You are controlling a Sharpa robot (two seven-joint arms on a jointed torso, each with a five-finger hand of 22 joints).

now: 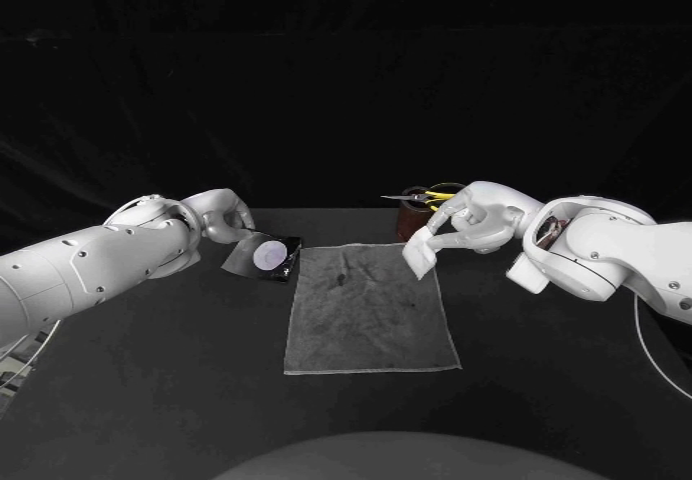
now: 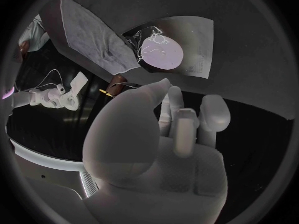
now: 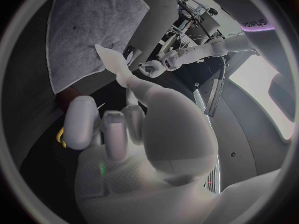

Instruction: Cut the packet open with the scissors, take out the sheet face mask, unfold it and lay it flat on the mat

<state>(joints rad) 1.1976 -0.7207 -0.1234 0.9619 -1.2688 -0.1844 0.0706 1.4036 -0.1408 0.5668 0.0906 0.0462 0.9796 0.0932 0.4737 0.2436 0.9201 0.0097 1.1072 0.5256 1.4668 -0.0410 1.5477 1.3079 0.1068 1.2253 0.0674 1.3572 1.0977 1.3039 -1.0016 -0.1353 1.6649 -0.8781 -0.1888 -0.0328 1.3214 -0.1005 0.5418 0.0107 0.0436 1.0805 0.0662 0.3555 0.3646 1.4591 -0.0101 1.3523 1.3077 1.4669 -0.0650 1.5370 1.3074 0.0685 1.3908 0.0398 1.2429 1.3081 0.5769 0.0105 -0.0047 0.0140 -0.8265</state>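
Observation:
The grey mat (image 1: 369, 312) lies flat mid-table. The opened dark packet (image 1: 267, 257) with a pale round patch lies by the mat's far left corner, and in the left wrist view the packet (image 2: 165, 52) sits just beyond my fingers. My left hand (image 1: 216, 214) hovers behind it, fingers curled, holding nothing. My right hand (image 1: 470, 220) pinches the white, still folded sheet mask (image 1: 427, 254) over the mat's far right corner; the mask (image 3: 114, 63) sticks out from between thumb and fingers. The yellow-handled scissors (image 1: 427, 195) stand in a dark holder (image 1: 417, 213) behind the right hand.
Bare black table (image 1: 159, 380) surrounds the mat on the left, right and near sides. A white cable (image 1: 646, 350) loops at the right edge. A black backdrop closes the far side.

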